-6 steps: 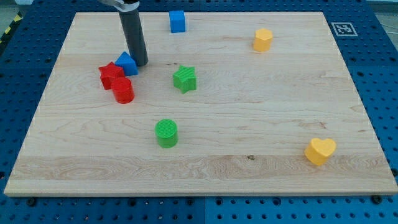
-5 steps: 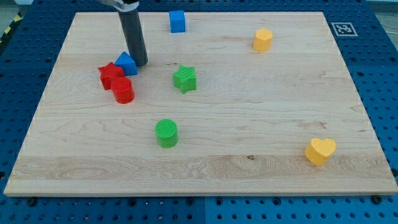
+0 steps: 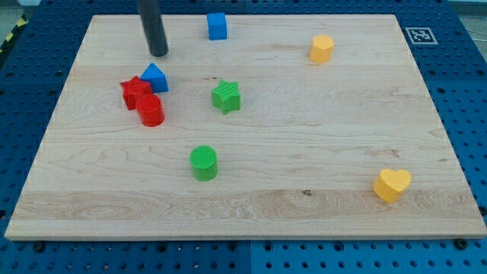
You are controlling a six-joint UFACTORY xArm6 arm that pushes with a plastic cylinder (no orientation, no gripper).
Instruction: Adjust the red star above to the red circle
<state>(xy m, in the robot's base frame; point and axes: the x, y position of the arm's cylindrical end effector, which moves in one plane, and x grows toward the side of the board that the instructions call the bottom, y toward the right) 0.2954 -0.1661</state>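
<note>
Where the straight dark rod leaves the view's top edge, its upper length is cut off, so the arm above it cannot be seen. My tip (image 3: pixel 158 54) sits on the pale wooden board (image 3: pixel 304 137), apart from every block, a little toward the view's top of the blue triangular block (image 3: pixel 156 78). The rod has no jaws, so there is no open or closed state to record.

Left cluster: the ribbed red star-shaped block (image 3: pixel 134 92) is partly covered on its lower right by the red cylindrical block (image 3: pixel 151 110), which touches it; the star lies up and to the left of the cylinder, with the blue triangular block touching the star's upper right.

Moving right: a green cylindrical block (image 3: pixel 203 163) near the board's lower middle, a blue cube (image 3: pixel 217 26) at the top edge, a green star-shaped block (image 3: pixel 226 97), a yellow block (image 3: pixel 321 49) whose exact shape is hard to make out, and a yellow heart-shaped block (image 3: pixel 392 184) at lower right. A black-and-white square marker (image 3: pixel 418 35) occupies the top right corner.
</note>
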